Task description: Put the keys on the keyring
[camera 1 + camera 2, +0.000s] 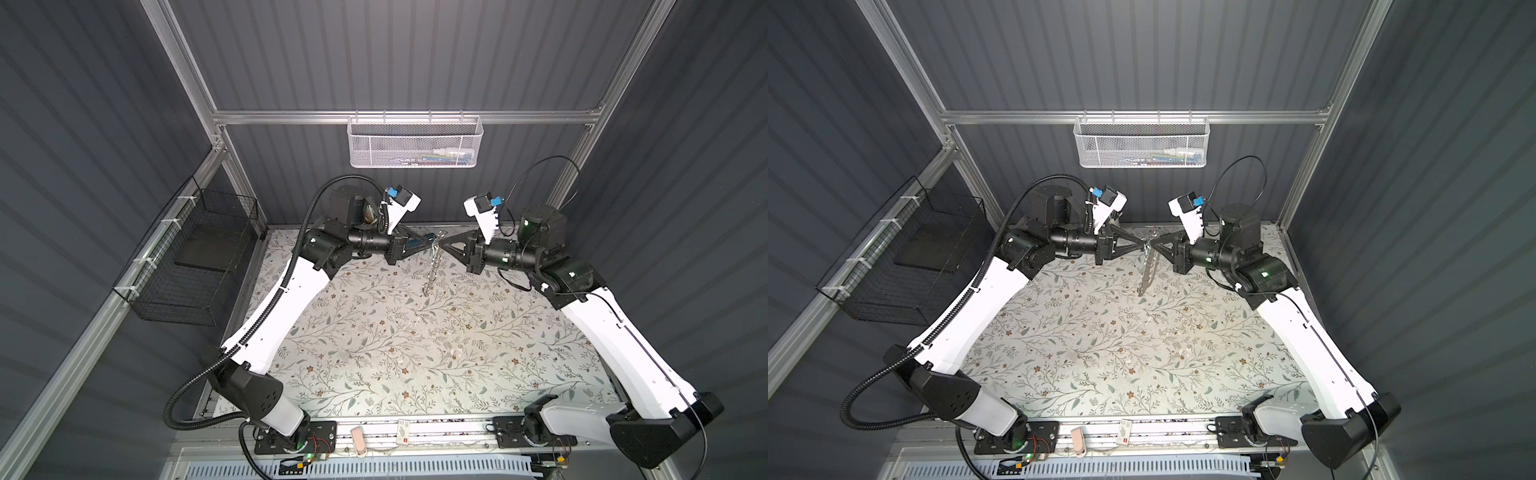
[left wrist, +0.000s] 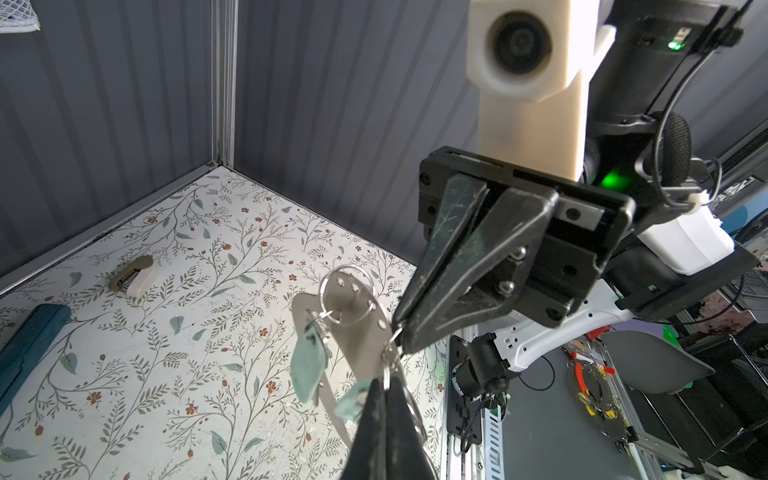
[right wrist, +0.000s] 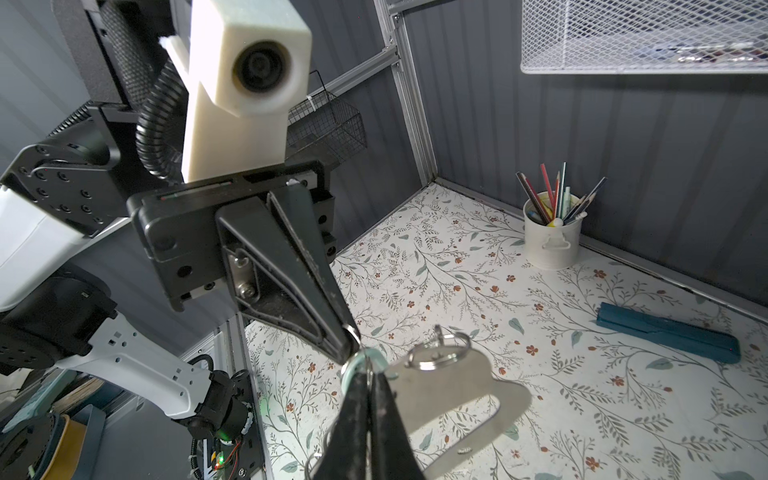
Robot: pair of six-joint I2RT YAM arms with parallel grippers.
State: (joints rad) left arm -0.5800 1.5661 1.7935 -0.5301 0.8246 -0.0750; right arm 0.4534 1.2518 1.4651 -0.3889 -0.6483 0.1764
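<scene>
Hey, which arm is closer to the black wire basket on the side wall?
Left. The left arm passes near the black wire basket; the right arm is across the table, on the opposite side.

keyring (image 2: 357, 309): flat brushed metal plate, satin silver, smooth. split rings (image 3: 438, 353): shiny steel wire. keys (image 2: 307, 368): mint tags look like soft plastic, matt.

fingers (image 3: 291, 266) of left hand (image 3: 348, 338) & right hand (image 2: 401, 334): black hard plastic, matt, scuffed w/ pale scratches. screws (image 2: 505, 286): bright metal.

cam housing (image 3: 245, 62): cream plastic, matt, slightly grainy.

table (image 2: 166, 332): floral-print cover, matt, smooth; paper or vinyl, can't tell.

case (image 3: 665, 332): dark teal, matt. cup (image 3: 550, 249): white, smooth, slight sheen. basket (image 3: 623, 37): white-coated metal mesh. walls (image 2: 124, 104): grey, ribbed, matt.
</scene>
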